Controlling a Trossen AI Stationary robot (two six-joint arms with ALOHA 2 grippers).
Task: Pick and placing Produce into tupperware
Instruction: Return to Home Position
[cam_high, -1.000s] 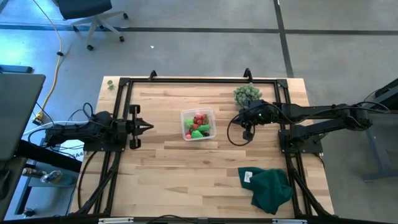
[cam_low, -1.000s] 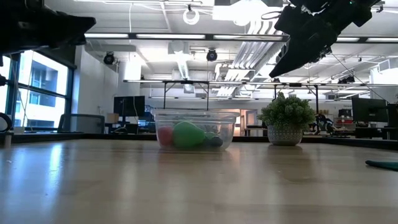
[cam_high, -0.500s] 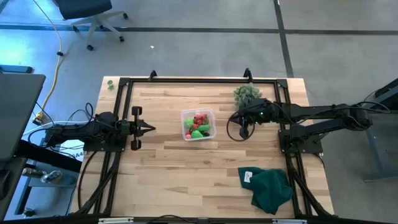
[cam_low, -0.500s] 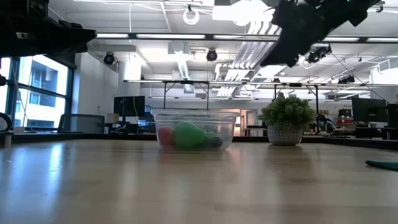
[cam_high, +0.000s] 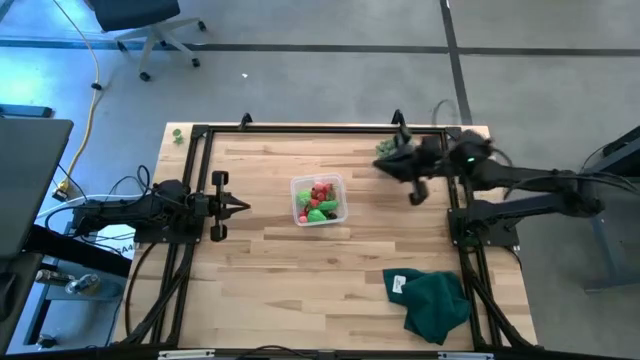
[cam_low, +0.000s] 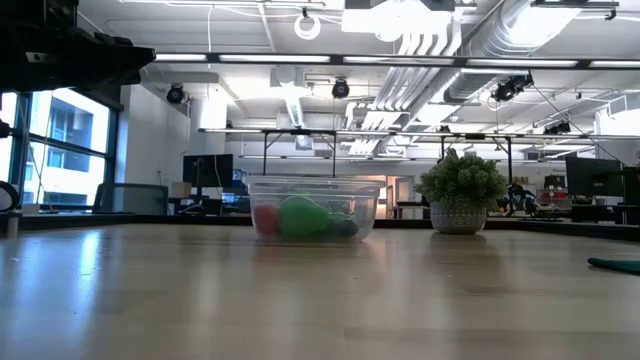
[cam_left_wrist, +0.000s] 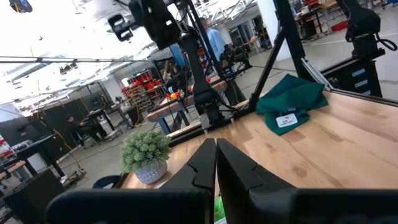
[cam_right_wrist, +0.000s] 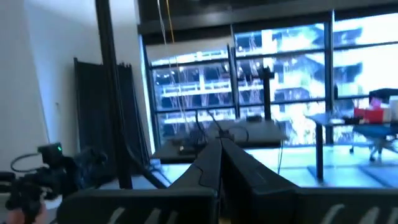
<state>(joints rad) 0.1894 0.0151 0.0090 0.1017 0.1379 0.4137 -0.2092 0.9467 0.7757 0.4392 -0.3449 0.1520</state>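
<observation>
The clear square tupperware sits flat on its base at the table's middle, also seen in the low view as the tupperware. Produce lies inside it: red bits and green pieces, and the produce shows through its wall. Tiny green balls lie at the far-left corner. My left gripper is shut, level, left of the tupperware, holding nothing. My right gripper is shut and raised high beside the bushy plant, out of the low view.
A grey-green bushy plant in a small pot stands near the far edge, right of the tupperware. A dark green cloth with a white label lies at the near-right. A black frame runs around the table.
My right gripper has risen from above the table right of the tupperware and swung toward the far-right, tipping up from pointing down to about level; it has left the low view. The tupperware and produce have stayed in place.
</observation>
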